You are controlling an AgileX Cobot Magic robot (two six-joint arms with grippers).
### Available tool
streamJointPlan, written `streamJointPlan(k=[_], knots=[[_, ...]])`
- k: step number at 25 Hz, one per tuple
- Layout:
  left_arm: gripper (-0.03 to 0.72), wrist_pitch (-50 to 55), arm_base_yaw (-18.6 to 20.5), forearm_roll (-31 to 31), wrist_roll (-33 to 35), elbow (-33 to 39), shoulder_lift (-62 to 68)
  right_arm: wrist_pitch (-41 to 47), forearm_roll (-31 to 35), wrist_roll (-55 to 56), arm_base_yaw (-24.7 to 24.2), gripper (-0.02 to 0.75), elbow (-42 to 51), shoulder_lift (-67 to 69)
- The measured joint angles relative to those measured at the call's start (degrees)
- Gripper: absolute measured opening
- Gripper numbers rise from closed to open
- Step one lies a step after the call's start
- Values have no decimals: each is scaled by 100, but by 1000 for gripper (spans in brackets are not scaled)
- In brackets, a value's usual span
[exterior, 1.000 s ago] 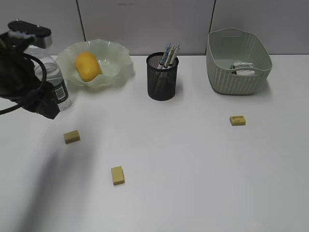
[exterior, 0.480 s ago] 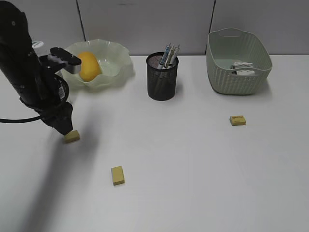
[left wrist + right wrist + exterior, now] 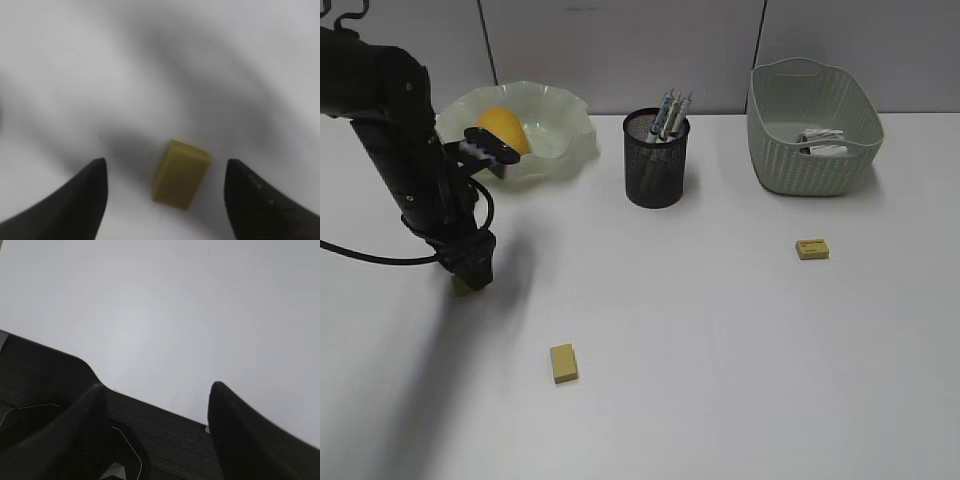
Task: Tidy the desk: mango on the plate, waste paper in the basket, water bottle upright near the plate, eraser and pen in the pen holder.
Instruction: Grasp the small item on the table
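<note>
- Since a moment ago the left arm (image 3: 415, 190) has swung down from beside the plate and now stands over the eraser at the near left, where that little block lay in the open a second back; from the exterior view only a sliver of it peeks out under the fingers.
- The left gripper (image 3: 165, 192) is spread wide, and the yellow eraser (image 3: 180, 173) lies on the desk (image 3: 720, 330) between the two dark fingertips (image 3: 85, 192), touching neither. Nothing is grasped.
- The water bottle, which stood just left of the plate a second ago, is now hidden behind the arm, so I cannot say how it stands.
- The mango (image 3: 501, 127) sits in the pale green plate (image 3: 565, 125) at the far left.
- The pen holder (image 3: 656, 160) stands at the far middle with several pens (image 3: 670, 112) sticking out of it.
- The basket (image 3: 812, 128) is at the far right, with crumpled white paper (image 3: 820, 142) inside.
- A second eraser (image 3: 564, 363) lies near the middle-left, and a third eraser (image 3: 811, 249) rests on the right, in front of the basket.
- The right gripper (image 3: 155, 405) hangs with its fingers apart above the desk's edge, holding nothing.
</note>
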Motion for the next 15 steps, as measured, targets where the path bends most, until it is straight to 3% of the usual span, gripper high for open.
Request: streamJointPlan(k=[15], knots=[[455, 96, -75, 335, 0, -121, 340, 0, 0, 0, 0, 500, 0, -6]])
